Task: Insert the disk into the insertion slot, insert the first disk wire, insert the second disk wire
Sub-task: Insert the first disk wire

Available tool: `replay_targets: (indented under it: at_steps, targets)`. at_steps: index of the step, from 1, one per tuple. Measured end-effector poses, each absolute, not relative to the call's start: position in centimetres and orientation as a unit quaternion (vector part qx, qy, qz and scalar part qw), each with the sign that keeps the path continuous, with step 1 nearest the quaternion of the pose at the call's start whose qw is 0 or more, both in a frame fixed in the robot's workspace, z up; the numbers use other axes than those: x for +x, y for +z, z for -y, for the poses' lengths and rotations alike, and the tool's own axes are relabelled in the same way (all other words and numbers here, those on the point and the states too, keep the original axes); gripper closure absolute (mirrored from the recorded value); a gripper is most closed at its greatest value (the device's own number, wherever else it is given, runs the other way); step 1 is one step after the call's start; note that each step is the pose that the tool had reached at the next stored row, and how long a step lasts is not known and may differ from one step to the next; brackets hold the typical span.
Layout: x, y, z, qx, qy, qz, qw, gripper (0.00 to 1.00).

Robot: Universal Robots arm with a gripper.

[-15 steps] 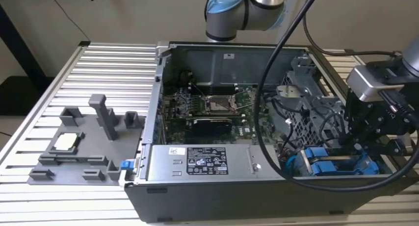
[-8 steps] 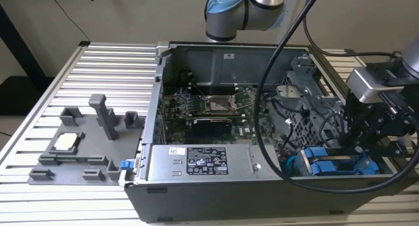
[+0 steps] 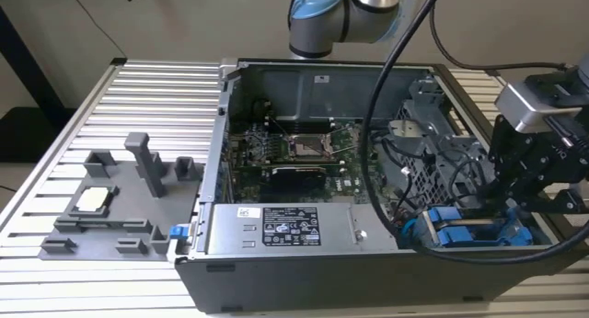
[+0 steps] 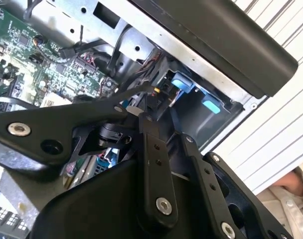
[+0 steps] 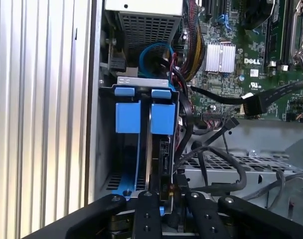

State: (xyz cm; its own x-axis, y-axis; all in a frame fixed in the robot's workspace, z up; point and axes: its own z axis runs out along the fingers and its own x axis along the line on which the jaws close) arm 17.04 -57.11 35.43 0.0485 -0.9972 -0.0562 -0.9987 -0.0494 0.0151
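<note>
The disk (image 5: 161, 118) sits in the insertion slot (image 5: 105, 144), the hand (image 5: 166, 201) just beside

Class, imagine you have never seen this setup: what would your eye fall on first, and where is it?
First, the open black computer case with its green circuit board, lying on the ribbed metal table. Next, the bright blue plastic carrier frames seated in the grey metal drive bay at the case's corner toward the exterior view's right, with the black pincer close by them among black cables.
</note>
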Motion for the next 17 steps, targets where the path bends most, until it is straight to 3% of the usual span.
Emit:
replay_targets:
  at_steps: [11,17]
  targets:
    - [17.0,38.7,57.1,-0.724,0.026,-0.689,0.014,0.73]
    - [17.0,38.8,57.0,-0.724,0.025,-0.689,0.014,0.73]
